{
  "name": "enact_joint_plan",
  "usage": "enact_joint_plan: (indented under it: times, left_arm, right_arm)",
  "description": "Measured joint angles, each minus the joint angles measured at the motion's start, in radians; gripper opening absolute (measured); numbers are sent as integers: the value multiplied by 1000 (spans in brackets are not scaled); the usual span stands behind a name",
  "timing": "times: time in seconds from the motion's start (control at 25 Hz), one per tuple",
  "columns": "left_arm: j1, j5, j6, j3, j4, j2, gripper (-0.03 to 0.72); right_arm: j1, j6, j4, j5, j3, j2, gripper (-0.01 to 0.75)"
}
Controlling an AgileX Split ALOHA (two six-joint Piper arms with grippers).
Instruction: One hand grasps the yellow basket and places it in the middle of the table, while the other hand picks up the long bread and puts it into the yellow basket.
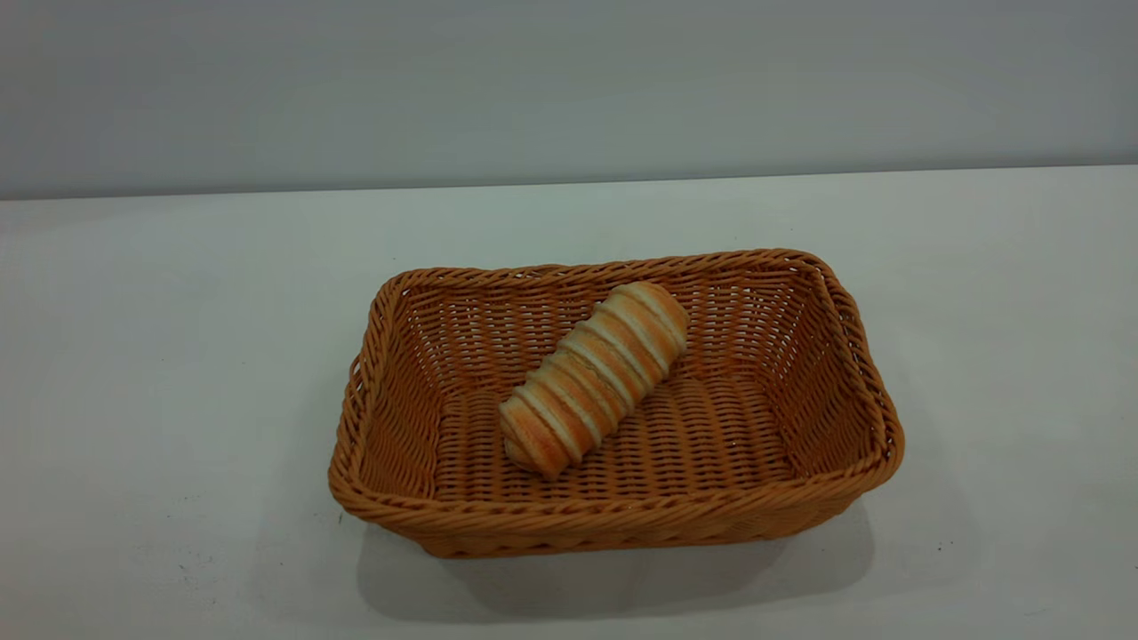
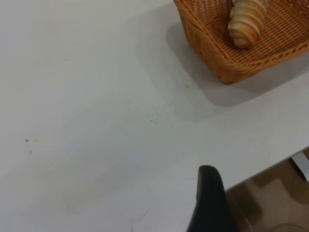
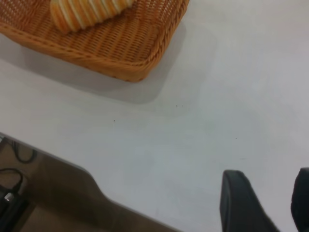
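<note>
In the exterior view the yellow basket sits about mid-table with the long bread lying diagonally inside it, one end on the woven floor and the other propped against the far wall; no arm or claw shows here, so both stand clear of the basket. By that, both placing steps look done, and what is in hand is the retreat to rest. In the left wrist view only one dark finger of the left claw is in frame, above the table's near edge; whether it is open or closed I cannot tell. The basket lies well apart from it, far ahead, with the bread's end showing inside. In the right wrist view the right claw shows two dark fingers with a gap between them, open and empty, above bare table; the basket lies well ahead of it too. The next move probably calls for no more than parking both arms, leaving the basket alone.
</note>
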Motion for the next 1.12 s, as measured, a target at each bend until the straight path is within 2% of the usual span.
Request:
enact_joint_plan:
  times: [0.12, 0.24, 0.36, 0.68, 0.84, 0.92, 1.12]
  left_arm:
    - [2, 0, 0, 0, 0, 0, 559]
    - [47, 0, 1, 0, 0, 0, 559]
    - [146, 0, 1, 0, 0, 0, 559]
    - [453, 0, 2, 0, 0, 0, 559]
    - [566, 0, 2, 0, 0, 0, 559]
    - [599, 0, 2, 0, 0, 0, 559]
    - [610, 0, 2, 0, 0, 0, 559]
  right_arm:
    - [0, 0, 0, 0, 0, 0, 305]
    - [0, 1, 0, 0, 0, 0, 305]
    - [-5, 1, 0, 0, 0, 0, 305]
    - [-180, 1, 0, 0, 0, -79, 305]
    - [-202, 1, 1, 1, 0, -85, 305]
    - [-203, 1, 1, 1, 0, -85, 305]
    - [-221, 1, 1, 1, 0, -85, 305]
